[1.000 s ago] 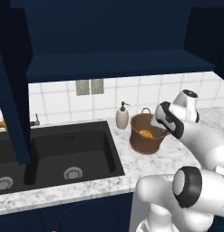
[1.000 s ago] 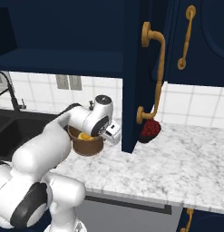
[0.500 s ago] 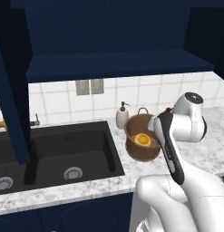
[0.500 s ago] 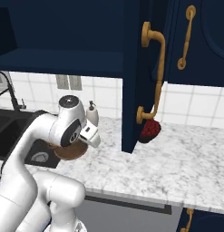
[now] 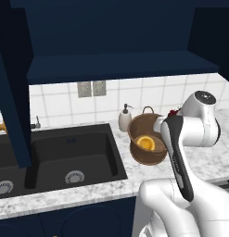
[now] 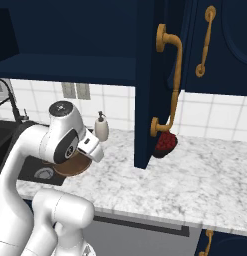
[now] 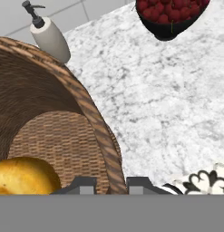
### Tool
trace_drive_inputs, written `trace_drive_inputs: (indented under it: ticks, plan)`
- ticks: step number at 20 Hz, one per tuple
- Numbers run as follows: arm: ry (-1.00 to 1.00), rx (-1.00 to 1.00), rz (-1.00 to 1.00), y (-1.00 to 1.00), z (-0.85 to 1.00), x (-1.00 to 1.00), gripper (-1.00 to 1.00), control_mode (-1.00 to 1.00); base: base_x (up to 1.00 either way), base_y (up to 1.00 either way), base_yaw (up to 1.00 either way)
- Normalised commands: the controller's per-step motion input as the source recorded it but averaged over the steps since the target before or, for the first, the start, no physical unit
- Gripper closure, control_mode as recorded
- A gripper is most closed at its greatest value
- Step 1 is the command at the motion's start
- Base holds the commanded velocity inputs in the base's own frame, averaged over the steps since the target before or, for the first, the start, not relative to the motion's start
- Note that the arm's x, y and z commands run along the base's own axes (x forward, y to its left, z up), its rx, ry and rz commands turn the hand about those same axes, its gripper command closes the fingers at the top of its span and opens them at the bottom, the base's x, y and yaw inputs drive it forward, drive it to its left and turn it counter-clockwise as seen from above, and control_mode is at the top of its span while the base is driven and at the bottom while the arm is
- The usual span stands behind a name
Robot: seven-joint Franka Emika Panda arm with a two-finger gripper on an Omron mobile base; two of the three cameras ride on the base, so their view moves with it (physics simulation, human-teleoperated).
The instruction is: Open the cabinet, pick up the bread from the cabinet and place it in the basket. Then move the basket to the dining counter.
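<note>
Basket [image 5: 146, 141] tilts above the marbled counter [image 5: 206, 159] in the left base view, mouth toward the sink [image 5: 74, 155], bread [image 5: 145, 143] inside, soap dispenser [image 5: 124, 119] just behind; open counter lies to its right

Right base view: the basket [image 6: 70, 167] peeks under the arm beside the open cabinet [image 6: 150, 75] door edge; bare marble stretches right past a dark bowl [image 6: 165, 145]

Hand view: the gripper [image 7: 110, 183] is clamped on the basket's rim [image 7: 97, 131], a finger either side

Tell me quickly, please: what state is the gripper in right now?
Gripper: shut on the basket rim, with the bread inside.
</note>
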Motion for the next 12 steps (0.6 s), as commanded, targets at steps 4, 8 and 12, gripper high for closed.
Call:
trace_drive_inputs:
  ticks: [4, 8, 12]
  plan:
    - [0.05, 0.06, 0.0, -0.2, 0.15, -0.27, 1.0, -1.0, 0.0, 0.0, 0.0]
    - [0.07, 0.08, 0.0, -0.08, 0.0, -0.06, 1.0, -1.0, 0.0, 0.0, 0.0]
    - [0.0, 0.04, 0.0, -0.02, 0.0, 0.0, 1.0, -1.0, 0.0, 0.0, 0.0]
